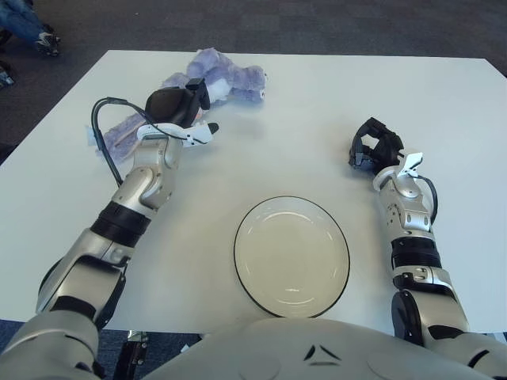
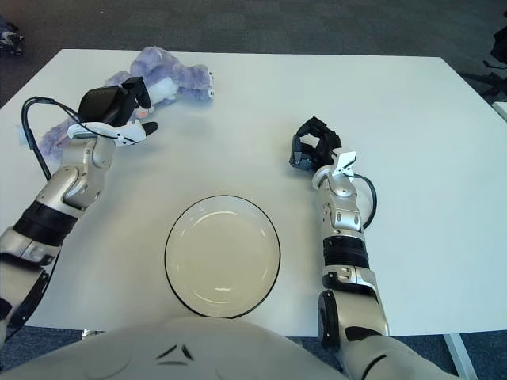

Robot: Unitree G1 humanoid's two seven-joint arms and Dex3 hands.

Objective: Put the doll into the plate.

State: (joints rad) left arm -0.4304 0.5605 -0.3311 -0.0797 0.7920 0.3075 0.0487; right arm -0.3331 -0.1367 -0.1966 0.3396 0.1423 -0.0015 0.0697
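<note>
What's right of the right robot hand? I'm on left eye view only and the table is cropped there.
Observer: The white rectangular tabletop carries on from the right robot hand to its right edge; the back right corner shows too.
Operator: Anything past that edge?
Observer: A dark object on the grey carpet at the far right, too cropped to identify. It is well away from the left robot hand, which is at the purple plush doll.
</note>
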